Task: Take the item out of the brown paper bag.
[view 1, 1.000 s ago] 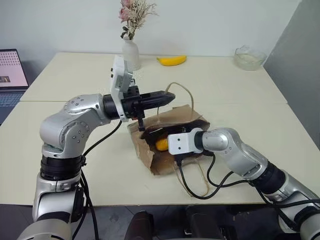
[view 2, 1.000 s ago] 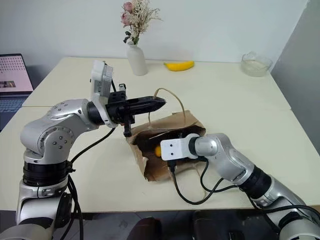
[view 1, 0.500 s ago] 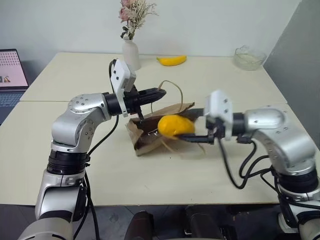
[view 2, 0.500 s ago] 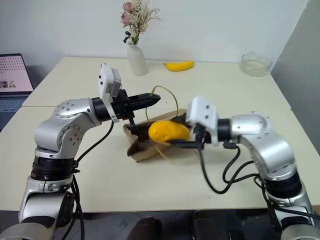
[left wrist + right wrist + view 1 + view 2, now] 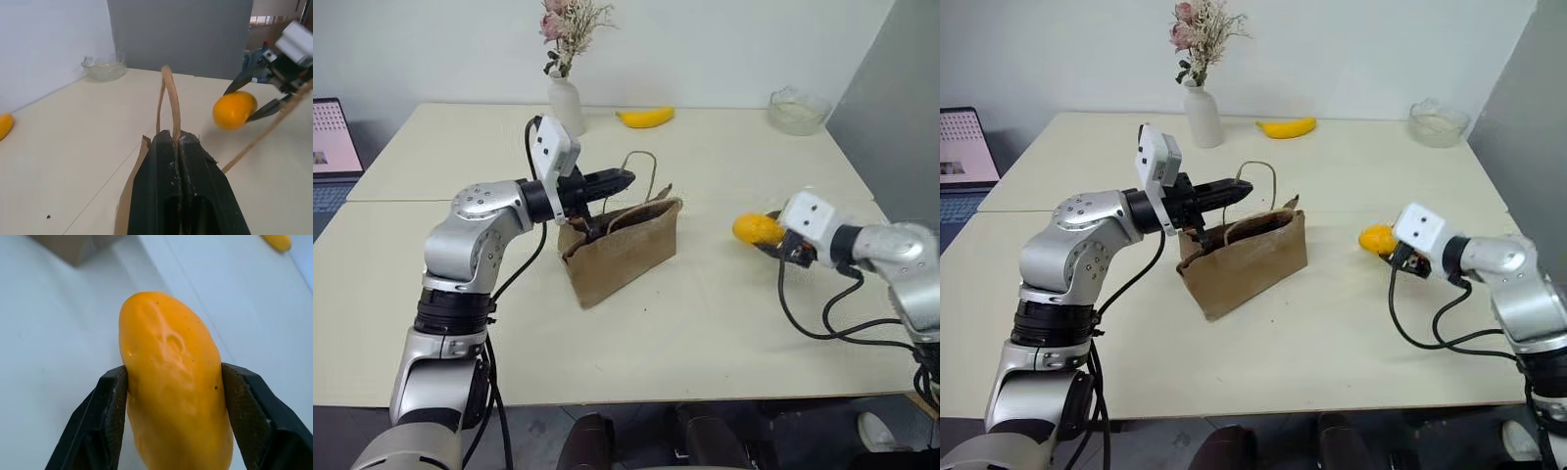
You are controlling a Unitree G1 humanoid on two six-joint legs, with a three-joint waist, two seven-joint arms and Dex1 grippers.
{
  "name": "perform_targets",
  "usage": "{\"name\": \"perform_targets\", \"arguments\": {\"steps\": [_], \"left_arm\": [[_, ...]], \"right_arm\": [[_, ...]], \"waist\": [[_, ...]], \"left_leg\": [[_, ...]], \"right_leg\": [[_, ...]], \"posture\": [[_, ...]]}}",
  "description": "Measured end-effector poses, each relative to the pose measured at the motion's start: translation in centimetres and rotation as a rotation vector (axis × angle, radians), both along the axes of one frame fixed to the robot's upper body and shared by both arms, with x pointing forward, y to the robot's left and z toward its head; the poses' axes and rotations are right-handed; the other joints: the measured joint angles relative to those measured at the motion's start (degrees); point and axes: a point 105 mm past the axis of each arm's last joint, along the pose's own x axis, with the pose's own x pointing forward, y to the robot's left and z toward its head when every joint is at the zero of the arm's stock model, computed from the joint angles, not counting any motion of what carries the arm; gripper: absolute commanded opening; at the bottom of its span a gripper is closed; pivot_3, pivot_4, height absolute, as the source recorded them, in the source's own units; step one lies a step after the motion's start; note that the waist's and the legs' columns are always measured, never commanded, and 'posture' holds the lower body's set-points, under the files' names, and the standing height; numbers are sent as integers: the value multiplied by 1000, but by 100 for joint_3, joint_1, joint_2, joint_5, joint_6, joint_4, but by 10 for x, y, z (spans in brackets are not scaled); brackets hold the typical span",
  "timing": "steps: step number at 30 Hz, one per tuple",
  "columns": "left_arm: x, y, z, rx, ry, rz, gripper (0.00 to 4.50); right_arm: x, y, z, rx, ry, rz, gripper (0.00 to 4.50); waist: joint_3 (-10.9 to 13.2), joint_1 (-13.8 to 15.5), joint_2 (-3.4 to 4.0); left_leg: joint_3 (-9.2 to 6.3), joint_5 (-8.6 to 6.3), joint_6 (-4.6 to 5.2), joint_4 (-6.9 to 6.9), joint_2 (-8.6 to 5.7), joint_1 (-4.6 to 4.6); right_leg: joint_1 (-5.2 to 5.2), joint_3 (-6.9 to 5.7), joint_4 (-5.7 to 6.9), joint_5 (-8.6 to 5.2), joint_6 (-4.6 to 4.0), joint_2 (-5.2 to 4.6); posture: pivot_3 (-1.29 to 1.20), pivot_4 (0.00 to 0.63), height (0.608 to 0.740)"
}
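The brown paper bag [image 5: 625, 251] stands on the table's middle with its mouth upward. My left gripper [image 5: 625, 179] hovers level over the mouth, shut on one tan cord handle [image 5: 170, 98] that loops up past its fingertips. The item [image 5: 755, 229], a plump yellow-orange fruit, is outside the bag and well to its right, just above the table. My right gripper [image 5: 173, 382] is shut on it, one black finger [image 5: 110, 404] on each side. The left wrist view shows the item [image 5: 234, 109] clamped beyond the bag.
A white vase of dried flowers [image 5: 564, 102], a banana [image 5: 646, 117] and a glass bowl [image 5: 797, 111] stand along the table's far edge. A laptop [image 5: 333, 137] sits at the far left. Black cables hang from both wrists.
My right gripper has pulled the item out of the bag and carried it far to the right. The bag has swung from a tilt to standing upright. The left gripper keeps the handle.
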Motion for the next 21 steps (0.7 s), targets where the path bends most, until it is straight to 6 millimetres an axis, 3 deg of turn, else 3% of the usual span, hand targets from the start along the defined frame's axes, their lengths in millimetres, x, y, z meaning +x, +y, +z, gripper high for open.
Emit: {"name": "perform_targets", "arguments": {"steps": [6, 11, 12, 15, 17, 20, 21], "left_arm": [[1, 1, 0, 4, -2, 7, 0], [1, 2, 0, 8, -4, 14, 0], [1, 2, 0, 9, -6, 17, 0], [4, 4, 0, 18, -16, 45, 0], [5, 6, 0, 25, -25, 56, 0], [10, 16, -3, 52, -18, 92, 0], [12, 19, -4, 61, -13, 104, 400]], "right_arm": [[0, -6, -34, -109, 32, 7, 2546], [-6, -4, -35, -56, 83, 17, 4285], [-9, -4, -32, -40, 92, 19, 4465], [-17, -7, -17, 29, 90, 7, 4465], [-28, 1, 2, 181, 88, 23, 4465], [-61, 47, 41, 495, 95, 200, 4465], [-70, 60, 48, 553, 107, 249, 4500]], "waist": [[1, 30, 0], [1, 30, 1], [1, 36, 1], [1, 35, 1], [1, 33, 1], [1, 10, 1], [1, 10, 1]], "left_leg": [[0, 0, 0, 3, -3, -5], [-3, 0, 0, 5, -2, -5], [-5, 0, 0, 4, -2, -5], [-3, 0, 0, 5, -2, -5], [-7, 0, -1, 4, 1, -4], [-11, 0, -2, 2, 9, 4], [-16, 1, -2, 2, 10, 5]], "right_leg": [[1, 0, -2, 0, 0, -1], [2, -4, -1, 1, 1, -1], [2, -5, -1, 1, 1, -1], [2, -4, 1, 1, 1, -1], [4, -6, 0, 1, 1, -1], [6, -9, 8, 0, 1, 4], [7, -15, 11, 0, 1, 4]], "posture": [[0, 150, 740], [0, 150, 740], [0, 150, 740], [0, 150, 740], [0, 150, 740], [0, 150, 740], [0, 150, 740]]}}
